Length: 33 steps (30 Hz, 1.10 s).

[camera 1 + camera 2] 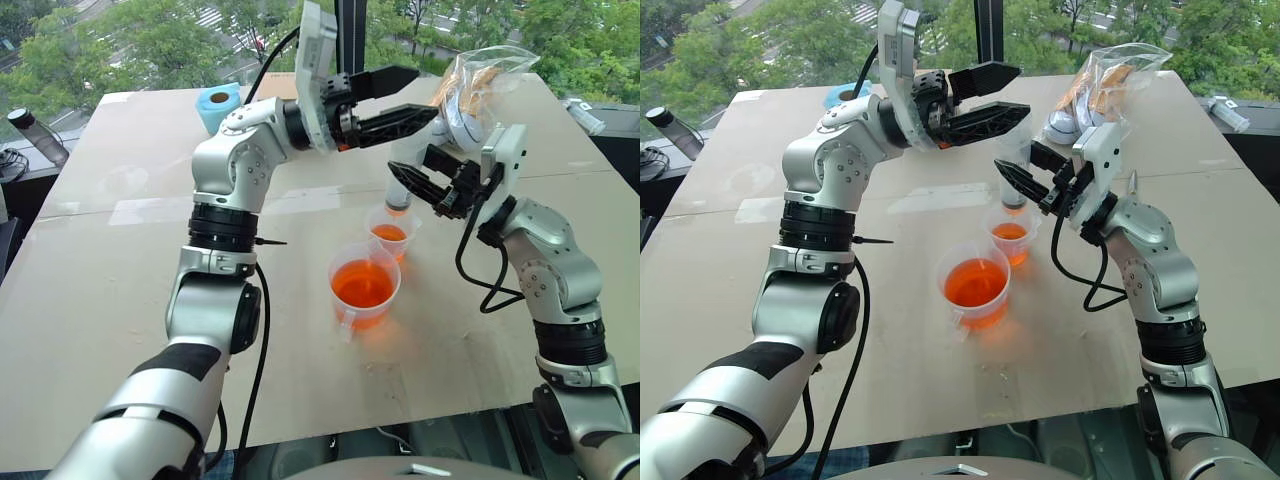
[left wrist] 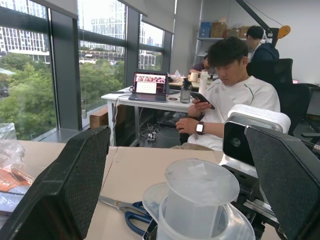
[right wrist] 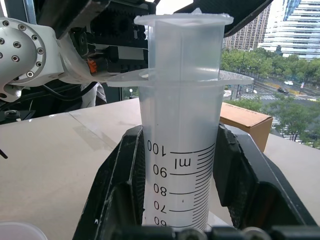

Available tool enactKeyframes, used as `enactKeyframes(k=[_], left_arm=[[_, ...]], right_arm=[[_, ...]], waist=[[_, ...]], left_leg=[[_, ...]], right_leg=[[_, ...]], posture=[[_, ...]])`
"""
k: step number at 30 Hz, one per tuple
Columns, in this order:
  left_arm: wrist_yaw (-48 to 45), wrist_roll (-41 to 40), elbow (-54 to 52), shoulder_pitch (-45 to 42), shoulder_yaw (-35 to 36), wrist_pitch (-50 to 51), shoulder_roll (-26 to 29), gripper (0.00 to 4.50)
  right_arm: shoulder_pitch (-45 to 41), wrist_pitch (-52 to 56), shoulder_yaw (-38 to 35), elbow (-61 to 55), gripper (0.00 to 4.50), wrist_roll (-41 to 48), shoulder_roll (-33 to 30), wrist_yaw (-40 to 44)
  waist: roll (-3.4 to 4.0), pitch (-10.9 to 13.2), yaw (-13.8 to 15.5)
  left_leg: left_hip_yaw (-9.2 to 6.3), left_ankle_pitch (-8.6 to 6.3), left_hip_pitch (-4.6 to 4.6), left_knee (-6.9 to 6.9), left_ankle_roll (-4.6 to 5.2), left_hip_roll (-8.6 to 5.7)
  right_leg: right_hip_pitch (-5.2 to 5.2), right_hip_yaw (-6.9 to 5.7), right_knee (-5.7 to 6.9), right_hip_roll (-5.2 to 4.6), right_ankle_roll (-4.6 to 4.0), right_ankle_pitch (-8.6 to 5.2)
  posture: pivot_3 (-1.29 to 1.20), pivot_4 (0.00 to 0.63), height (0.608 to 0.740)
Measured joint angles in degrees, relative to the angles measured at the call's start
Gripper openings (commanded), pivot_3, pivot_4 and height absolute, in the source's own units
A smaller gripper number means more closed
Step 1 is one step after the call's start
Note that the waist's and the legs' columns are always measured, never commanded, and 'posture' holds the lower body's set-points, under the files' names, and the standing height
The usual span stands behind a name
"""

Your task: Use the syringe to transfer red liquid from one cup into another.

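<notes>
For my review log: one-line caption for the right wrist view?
Right end effector clamps the upright syringe barrel.

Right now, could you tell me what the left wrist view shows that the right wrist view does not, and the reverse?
Left wrist view only: scissors on the table, a seated person looking at a phone, and a laptop on a desk behind. Right wrist view only: the black graduation marks on the barrel, gripped between the right gripper fingers, plus a cardboard box. Both share the syringe, with its plunger top and the open left gripper around it.
</notes>
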Motion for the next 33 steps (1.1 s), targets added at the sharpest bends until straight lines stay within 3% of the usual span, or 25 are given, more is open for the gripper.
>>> enactKeyframes(k=[3, 10, 33], left_arm=[[-0.5, 0.3, 0.0, 0.4, -0.6, 0.0, 0.1, 4.38], [-1.2, 0.6, 0.0, 0.8, -1.5, 0.2, 0.3, 1.76], [-2.6, 3.8, 0.3, 1.7, -3.9, -4.0, 1.2, 1.76]], right_arm=[[0.0, 0.0, 0.0, 0.0, 1.48, -0.1, 0.0, 0.0], [0.0, 0.0, 0.0, 0.0, 1.48, -0.6, 0.0, -0.2], [0.1, 0.1, 0.2, 0.7, 1.48, -1.4, 0.2, -0.1]], waist=[[0.00, 0.0, 0.0], [0.00, 0.0, 0.0], [0.00, 0.0, 0.0]], left_leg=[[0.00, 0.00, 0.00, 0.00, 0.00, 0.00], [0.00, 0.00, 0.00, 0.00, 0.00, 0.00], [0.00, 0.00, 0.00, 0.00, 0.00, 0.00]], right_leg=[[0.00, 0.00, 0.00, 0.00, 0.00, 0.00], [0.00, 0.00, 0.00, 0.00, 0.00, 0.00], [0.00, 0.00, 0.00, 0.00, 0.00, 0.00]], posture=[[0.00, 0.150, 0.740], [0.00, 0.150, 0.740], [0.00, 0.150, 0.740]])
